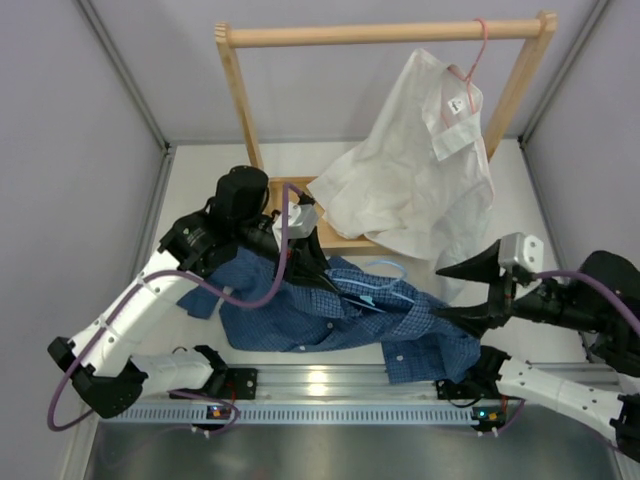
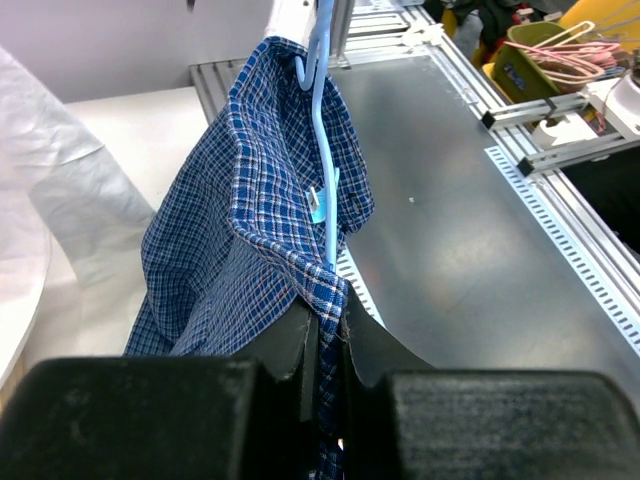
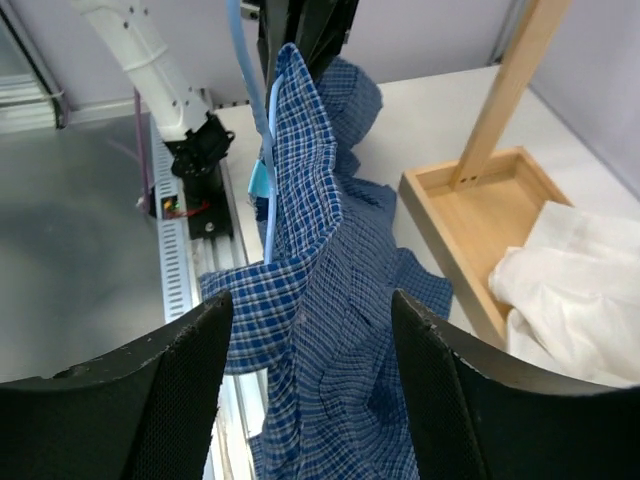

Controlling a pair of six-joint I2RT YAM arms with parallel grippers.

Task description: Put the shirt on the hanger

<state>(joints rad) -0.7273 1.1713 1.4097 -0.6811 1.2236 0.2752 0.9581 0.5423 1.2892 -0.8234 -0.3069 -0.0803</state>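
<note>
The shirt [image 1: 340,320] hangs stretched left to right over the near table [image 1: 200,190], with the hanger [image 2: 322,150] lying along its upper fold. The left tool [image 2: 328,312] is pinched tight on cloth and wire together. The right tool [image 3: 312,305] gapes wide, straddling the cloth's other end.

Light wooden clothes rack [image 1: 385,34] at back of table. Large plain white shirt [image 1: 420,190] hangs from thin pink hanger [image 1: 478,55] hooked on top rail, hem draping into rack's shallow wooden tray base [image 3: 480,215]. Grey metal tabletop [image 2: 470,250] nearside; bin of pink hangers [image 2: 560,50] beyond edge.
</note>
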